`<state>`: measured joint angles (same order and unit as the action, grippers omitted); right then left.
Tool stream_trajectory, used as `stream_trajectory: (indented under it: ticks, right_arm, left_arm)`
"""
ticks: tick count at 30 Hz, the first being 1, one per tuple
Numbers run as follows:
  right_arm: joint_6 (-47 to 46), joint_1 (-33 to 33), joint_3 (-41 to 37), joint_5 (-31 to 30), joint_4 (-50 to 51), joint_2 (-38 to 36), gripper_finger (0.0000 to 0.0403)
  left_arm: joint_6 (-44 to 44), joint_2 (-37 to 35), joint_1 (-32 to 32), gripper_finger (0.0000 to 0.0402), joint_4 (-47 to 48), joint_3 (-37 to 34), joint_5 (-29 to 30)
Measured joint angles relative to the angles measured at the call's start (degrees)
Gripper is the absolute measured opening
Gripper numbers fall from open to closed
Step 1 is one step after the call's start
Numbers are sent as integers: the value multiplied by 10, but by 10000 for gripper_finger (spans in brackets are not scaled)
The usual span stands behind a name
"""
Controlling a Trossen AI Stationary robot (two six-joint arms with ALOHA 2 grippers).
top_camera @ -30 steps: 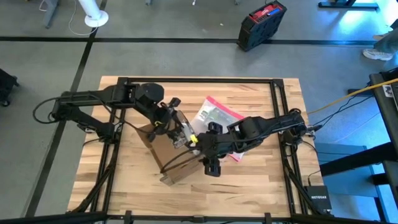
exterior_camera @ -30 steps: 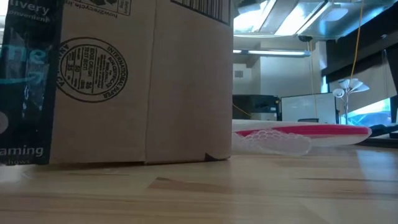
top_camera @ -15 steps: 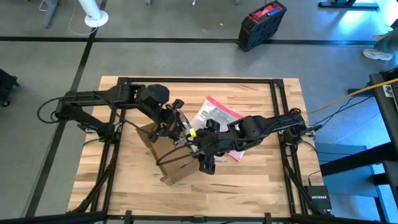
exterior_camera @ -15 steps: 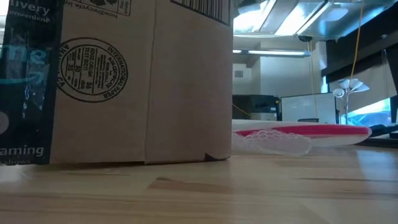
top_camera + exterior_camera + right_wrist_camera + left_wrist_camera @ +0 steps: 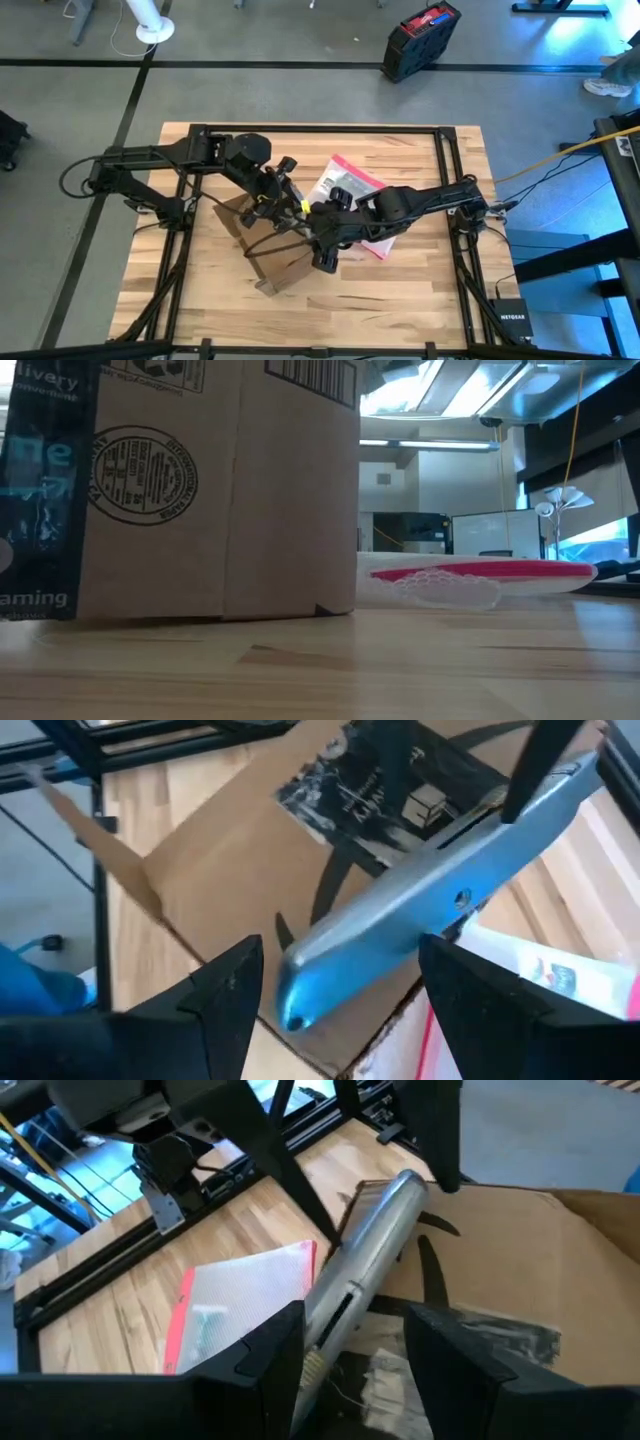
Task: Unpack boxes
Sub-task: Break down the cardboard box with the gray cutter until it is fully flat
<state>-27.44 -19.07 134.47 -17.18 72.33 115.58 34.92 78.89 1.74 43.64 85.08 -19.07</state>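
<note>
Over box: I see the box beneath both grippers.
Left gripper: clamps silver knife.
Right gripper: agape, empty, nearer.

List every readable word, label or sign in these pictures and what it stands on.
"INTERNATIONAL PAPER": round stamp on the brown corrugated cardboard box.
"ming", "ivery": cut-off words on the box's black tape strip.
"NETGEAR": small black device beside the table.
Barcode on the box's upper edge, printed packet inside it: unreadable.
</note>
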Motion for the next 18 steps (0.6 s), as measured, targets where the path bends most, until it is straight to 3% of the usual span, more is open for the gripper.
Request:
stream_trajectory:
  ticks: [11, 18]
  right_arm:
    - [-8, 0, 0, -19, 15, 9, 255]
    - [7, 0, 0, -22, 12, 10, 188]
  left_arm:
    - [7, 8, 5, 164, 20, 0, 5]
    - [17, 8, 5, 164, 21, 0, 10]
